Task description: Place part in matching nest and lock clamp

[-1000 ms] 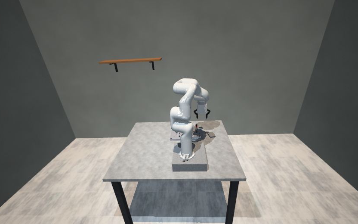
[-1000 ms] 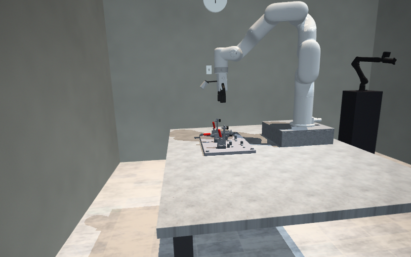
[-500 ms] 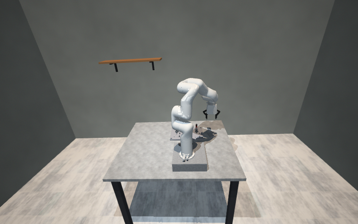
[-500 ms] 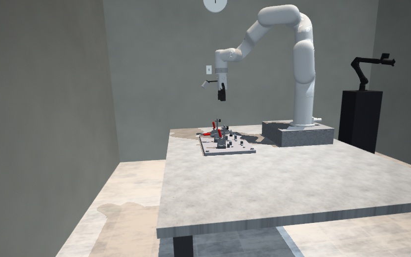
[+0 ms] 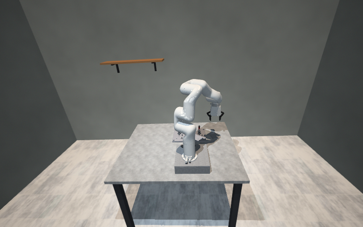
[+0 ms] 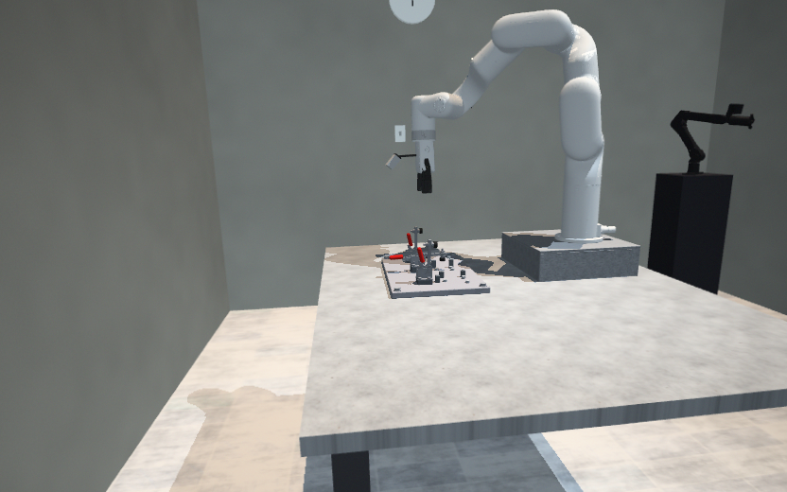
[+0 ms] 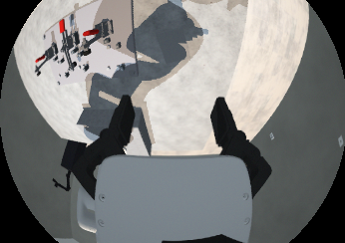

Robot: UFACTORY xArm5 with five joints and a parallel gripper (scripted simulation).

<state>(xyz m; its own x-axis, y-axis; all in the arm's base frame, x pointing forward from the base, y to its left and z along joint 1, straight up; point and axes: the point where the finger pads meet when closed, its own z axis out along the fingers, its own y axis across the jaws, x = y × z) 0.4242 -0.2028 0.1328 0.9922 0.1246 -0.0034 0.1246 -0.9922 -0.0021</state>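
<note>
- Left, upper left of the wrist view: the plate (image 5: 174,140) (image 6: 448,287) (image 7: 118,60), flat on the counter (image 5: 148,152) (image 6: 506,342) (image 7: 184,94), with 3 clamps (image 5: 199,132) (image 6: 424,272) (image 7: 106,28). Their red handles (image 5: 199,127) (image 6: 421,254) (image 7: 91,33) stand at differing angles; locking can't be told at this size.
- Just right of the plate, upper middle of the wrist view: the arm's shadow (image 5: 211,136) (image 6: 483,263) (image 7: 170,39). The part isn't plainly visible in any view; I can't place it for sure. My guess is beside the plate, within that dark patch, so its size and its nest stay unsettled.
- Lower middle of the wrist view: the gripper (image 5: 215,119) (image 6: 424,192) (image 7: 172,105), high above the counter, its 2 jaws wide apart with nothing between them.
- Handling, judged from the task: a small, stiff block, likely light for this arm, not fragile. Smooth faces could slip or pivot if pinched off centre.
- Hold: take it by its 2 long sides, across the width, at mid-length, so it hangs level. On a 10 mm thick part, the tips must go low without scraping the counter; a 20 mm one gives more side to grip. Keep the tips high enough to miss the side blocks at seating.
</note>
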